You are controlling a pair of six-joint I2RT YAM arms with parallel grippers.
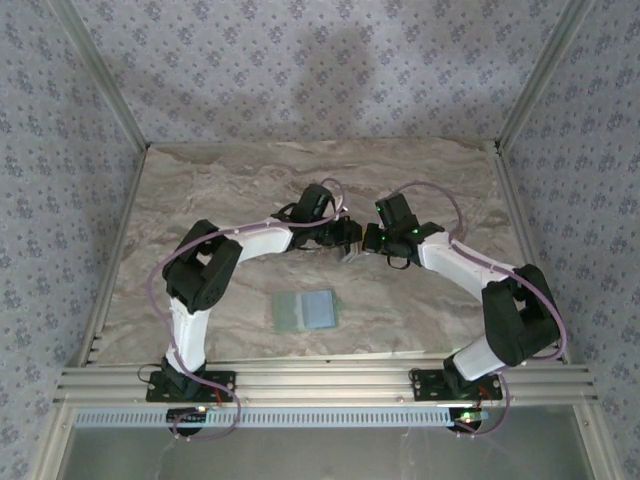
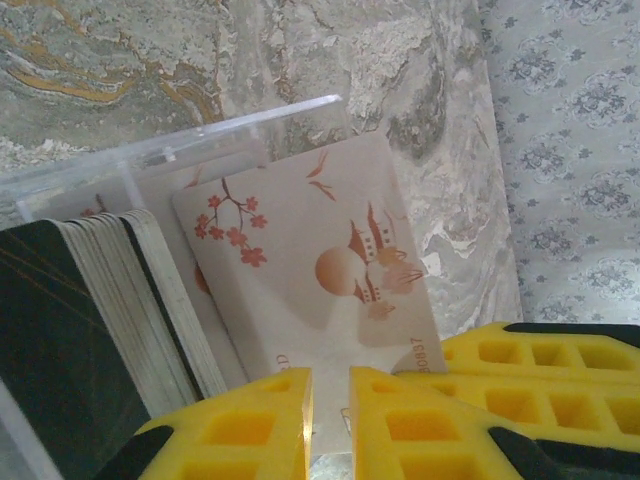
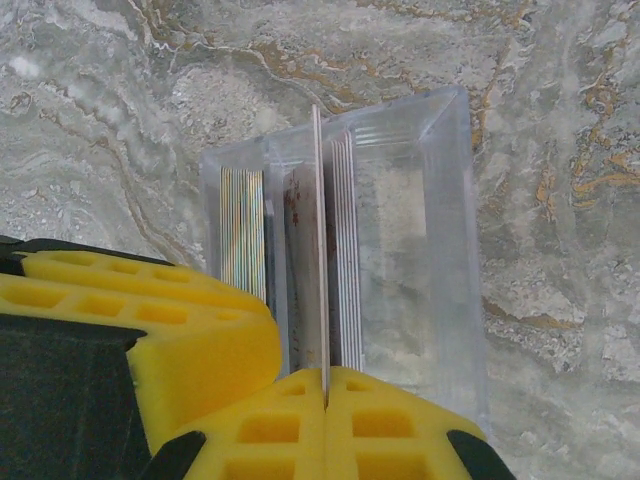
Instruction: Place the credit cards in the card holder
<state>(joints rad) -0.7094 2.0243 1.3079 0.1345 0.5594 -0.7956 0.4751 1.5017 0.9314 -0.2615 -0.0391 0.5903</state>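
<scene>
A cream credit card (image 2: 300,260) printed with red blossoms and a pagoda stands upright in a clear plastic box (image 3: 430,250). My right gripper (image 3: 326,400) is shut on this card's near edge, seen edge-on (image 3: 318,250). My left gripper (image 2: 330,420) sits just in front of the card's face with a narrow gap between its jaws and nothing in it. Both grippers meet at mid-table, left (image 1: 343,236) and right (image 1: 374,240). The sage-green card holder (image 1: 289,312) lies open nearer the bases, with a pale blue card (image 1: 320,310) on its right panel.
More cards stand packed in the box: a thick stack (image 2: 150,300) with a dark card at the front, and thin stacks (image 3: 345,250) beside the held card. A finger of my left gripper (image 3: 150,320) is close to the box's left side. Patterned walls surround the marble table (image 1: 200,200).
</scene>
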